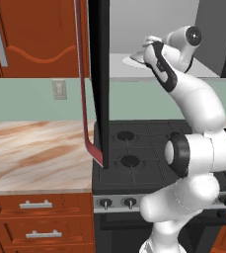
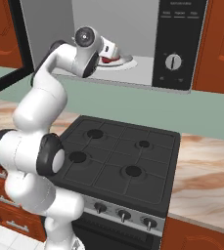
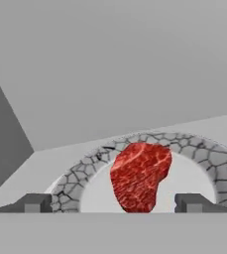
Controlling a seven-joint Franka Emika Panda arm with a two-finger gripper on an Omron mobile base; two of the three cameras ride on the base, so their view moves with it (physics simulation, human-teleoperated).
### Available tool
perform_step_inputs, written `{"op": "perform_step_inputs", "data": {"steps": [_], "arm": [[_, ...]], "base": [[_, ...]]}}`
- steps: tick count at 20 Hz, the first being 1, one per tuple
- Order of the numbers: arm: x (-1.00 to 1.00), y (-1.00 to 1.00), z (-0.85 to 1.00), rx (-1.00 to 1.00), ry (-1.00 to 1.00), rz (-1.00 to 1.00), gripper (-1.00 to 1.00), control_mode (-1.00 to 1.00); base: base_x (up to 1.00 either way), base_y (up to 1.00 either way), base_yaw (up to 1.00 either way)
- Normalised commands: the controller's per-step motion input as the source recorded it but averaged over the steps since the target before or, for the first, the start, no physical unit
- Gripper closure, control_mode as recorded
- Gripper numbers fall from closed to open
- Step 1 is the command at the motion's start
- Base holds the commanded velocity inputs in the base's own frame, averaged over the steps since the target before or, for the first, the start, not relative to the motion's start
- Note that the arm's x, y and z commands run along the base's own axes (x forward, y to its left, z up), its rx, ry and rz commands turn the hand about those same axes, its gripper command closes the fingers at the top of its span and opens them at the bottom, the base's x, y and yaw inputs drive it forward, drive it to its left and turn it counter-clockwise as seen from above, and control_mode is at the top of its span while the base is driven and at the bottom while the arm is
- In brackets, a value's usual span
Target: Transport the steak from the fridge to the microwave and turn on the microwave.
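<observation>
Steak (image 3: 139, 176) is sitting on the round plate (image 3: 219, 163) inside the microwave (image 2: 179, 44), so the carrying part looks basically done to me. What's left is getting out clean, shutting the door and hitting the controls.

Nearest thing first, in the hand view: the two fingertips (image 3: 33, 203) stand spread about as wide as they go, one on each side of the meat, with nothing between them. The gripper (image 3: 114, 206) isn't holding anything; the steak lies free on the plate, between the tips and a bit past them. So risk number one: if the hand backs out low or crooked, a finger could catch the meat and drag it off the stone-patterned rim, or nudge the plate itself.

A bit further back, the wrist and forearm reach right into the cavity over the black stove (image 2: 118, 156). The opening looks tight around that arm, so a sloppy retreat could bump the microwave's floor edge or side wall.

Then the door (image 1: 98, 84). In the left base view it stands swung out toward the camera, edge-on, with its red-brown bar handle (image 1: 83, 99) just beside it. If the arm swings left on the way out it could knock it, and it'll need a proper push to close.

Farthest off, the control panel with its round knob (image 2: 173, 61) sits on the right side of the front. Small target, easy to miss with wide-open fingers.
</observation>
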Motion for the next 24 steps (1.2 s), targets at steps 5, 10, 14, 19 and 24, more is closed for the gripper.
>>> {"op": "perform_step_inputs", "data": {"steps": [5, 10, 14, 19, 24], "arm": [[-0.82, 0.00, 0.21, 0.00, -0.17, 0.06, -1.00, -1.00], [-1.00, 0.00, 0.29, 0.02, -0.09, 0.01, -1.00, -1.00], [-1.00, 0.00, 0.21, 0.00, -0.06, 0.00, -1.00, -1.00], [-1.00, 0.00, 0.06, 0.00, -0.01, 0.00, -1.00, -1.00], [-0.98, 0.00, 0.00, 0.00, 0.00, 0.00, -1.00, -1.00]], "base": [[0.00, 0.00, 0.00], [0.00, 0.00, 0.00], [0.00, 0.00, 0.00], [0.00, 0.00, 0.00], [0.00, 0.00, 0.00]]}}
